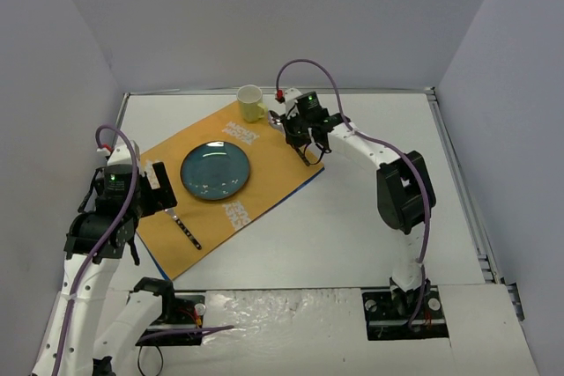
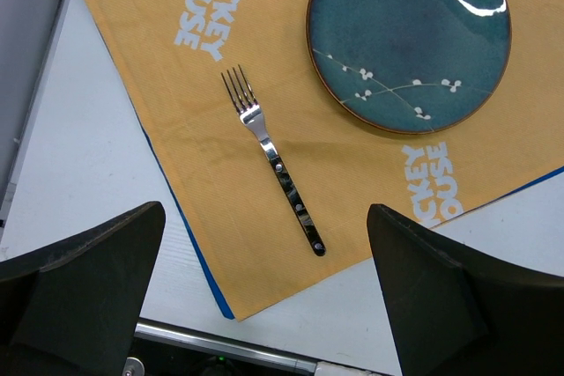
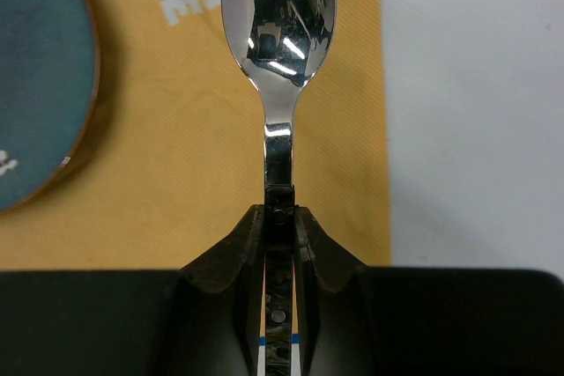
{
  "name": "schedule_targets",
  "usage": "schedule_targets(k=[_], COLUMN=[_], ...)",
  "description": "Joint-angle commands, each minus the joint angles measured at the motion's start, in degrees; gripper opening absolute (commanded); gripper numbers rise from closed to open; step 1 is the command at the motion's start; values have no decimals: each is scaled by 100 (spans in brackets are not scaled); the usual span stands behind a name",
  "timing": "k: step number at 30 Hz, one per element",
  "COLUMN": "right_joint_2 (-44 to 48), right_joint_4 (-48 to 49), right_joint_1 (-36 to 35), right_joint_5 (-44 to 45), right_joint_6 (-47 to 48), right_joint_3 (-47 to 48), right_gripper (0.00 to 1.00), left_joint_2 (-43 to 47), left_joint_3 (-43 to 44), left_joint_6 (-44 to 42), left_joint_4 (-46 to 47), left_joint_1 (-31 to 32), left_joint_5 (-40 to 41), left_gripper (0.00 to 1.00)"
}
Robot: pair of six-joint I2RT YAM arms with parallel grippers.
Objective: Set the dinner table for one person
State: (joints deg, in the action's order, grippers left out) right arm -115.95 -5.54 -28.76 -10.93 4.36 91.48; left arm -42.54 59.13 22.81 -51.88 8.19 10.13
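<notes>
The white dinner table carries an orange placemat with a blue plate on it. A fork lies on the mat left of the plate. A yellow mug stands at the mat's far corner. My right gripper is shut on a spoon and holds it above the mat's right edge, bowl pointing away. Its pads clamp the dark handle. My left gripper is open and empty, above the mat's left edge by the fork.
The plate's rim shows at the left of the right wrist view, with bare table to the right of the mat. The plate also shows in the left wrist view. Grey walls close in the table on three sides.
</notes>
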Motion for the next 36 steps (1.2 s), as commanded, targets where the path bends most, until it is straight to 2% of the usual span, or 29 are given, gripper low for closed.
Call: schedule_targets(k=[1,15,36], right_joint_2=[-148,-886,-1187], right_joint_4=[88,75,97], right_joint_1=[-274,-530,-595], right_joint_5=[211,391,604], right_joint_6=[-355,-765,-230], right_joint_3=[446,744,563], right_gripper=[0,0,0], left_joint_2=[-96,-184,-240], left_joint_3=[319,305,271], left_joint_6=[4,-4,-13], left_joint_4=[108,134,190], left_joint_1=[8,8,8], left_joint_5=[112,138,96], left_gripper=[97,97,97])
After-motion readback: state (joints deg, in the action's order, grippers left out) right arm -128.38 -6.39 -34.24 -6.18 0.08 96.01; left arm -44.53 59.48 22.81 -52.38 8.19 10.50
